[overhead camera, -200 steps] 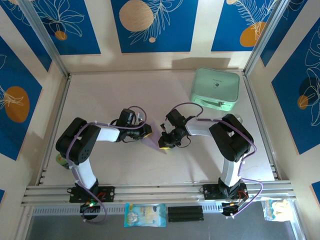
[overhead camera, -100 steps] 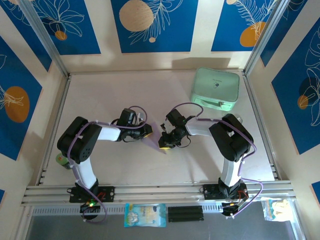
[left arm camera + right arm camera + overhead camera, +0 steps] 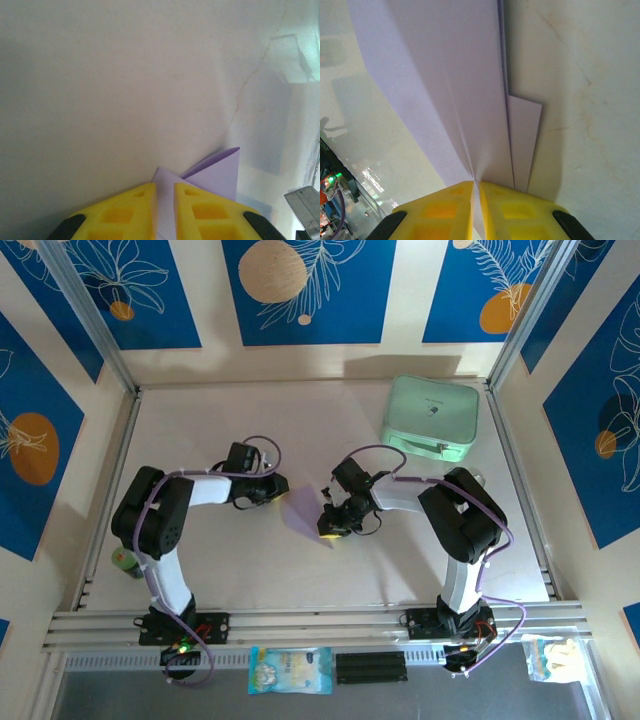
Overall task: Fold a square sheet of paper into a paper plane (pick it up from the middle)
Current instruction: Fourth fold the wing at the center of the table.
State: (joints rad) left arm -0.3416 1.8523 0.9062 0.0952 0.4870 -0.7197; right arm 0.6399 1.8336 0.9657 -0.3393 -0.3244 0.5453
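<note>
While held diagonally, the paper plane [image 3: 304, 511] points near-right.

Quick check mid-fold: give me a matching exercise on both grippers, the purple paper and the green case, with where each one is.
1 left gripper
2 right gripper
3 purple paper
4 green case

A far right of the table
B lying between both grippers
C parted at the paper's far-left end
D pinches the paper's near-right end

Pairs: 1-C, 2-D, 3-B, 4-A

Pale table [image 3: 200, 420], mint-green case [image 3: 431, 418] at its far right corner, lilac sheet of paper [image 3: 303, 512] mid-table
</note>
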